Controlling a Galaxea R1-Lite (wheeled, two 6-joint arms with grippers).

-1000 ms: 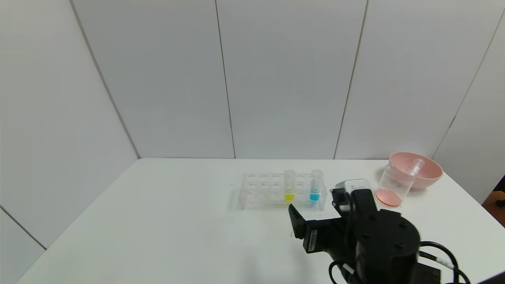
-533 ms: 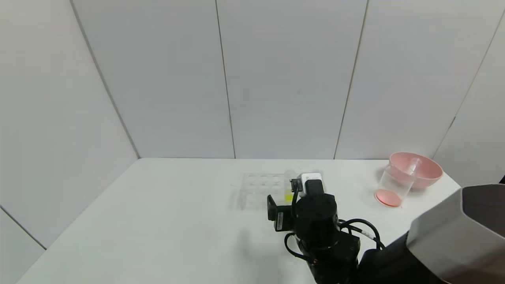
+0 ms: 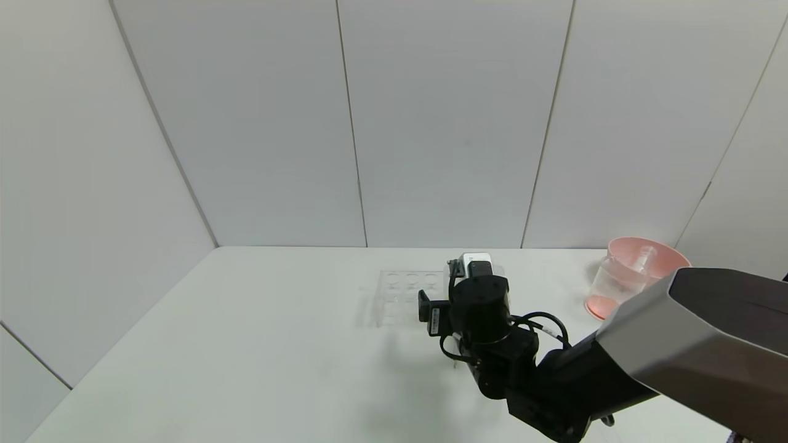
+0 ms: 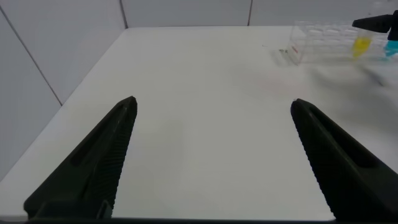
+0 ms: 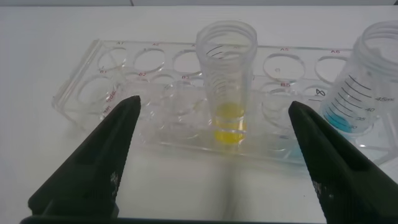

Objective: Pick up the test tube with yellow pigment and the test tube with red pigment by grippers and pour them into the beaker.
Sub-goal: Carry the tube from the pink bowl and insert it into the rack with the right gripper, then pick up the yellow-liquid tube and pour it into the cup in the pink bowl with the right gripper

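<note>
- The yellow tube (image 5: 226,81) is a clear ribbed tube with a wide open rim and a small pool of yellow liquid at its rounded bottom. It stands upright in a front hole of the rack (image 5: 155,93), roughly mid-rack.
- The rack is clear plastic with two rows of round holes and tiny red labels; most holes look vacant.
- A blue tube (image 5: 364,81) with printed grade marks stands in the same rack, a couple of holes over from the yellow one, not touching it.
- The right tool (image 5: 217,168) has its jaws spread wide, one on each side of the yellow tube, near it but apart from it, holding nothing. From the head view the right arm (image 3: 486,320) covers most of the rack, so the tubes can't be seen there.
- The left tool (image 4: 211,155) sits well away over bare desk, jaws wide too, nothing between them.
- The beaker (image 3: 612,286) is far off on the right side of the desk, clear, with red-orange liquid at its bottom. A clear tube (image 3: 640,258) leans inside it, but I can't tell if anything is left in that tube.
- Just behind the beaker sits a pink bowl (image 3: 652,252).
- The desk (image 3: 246,344) is plain matte white; the room is pale grey wall panels (image 3: 431,123) with thin seams.
</note>
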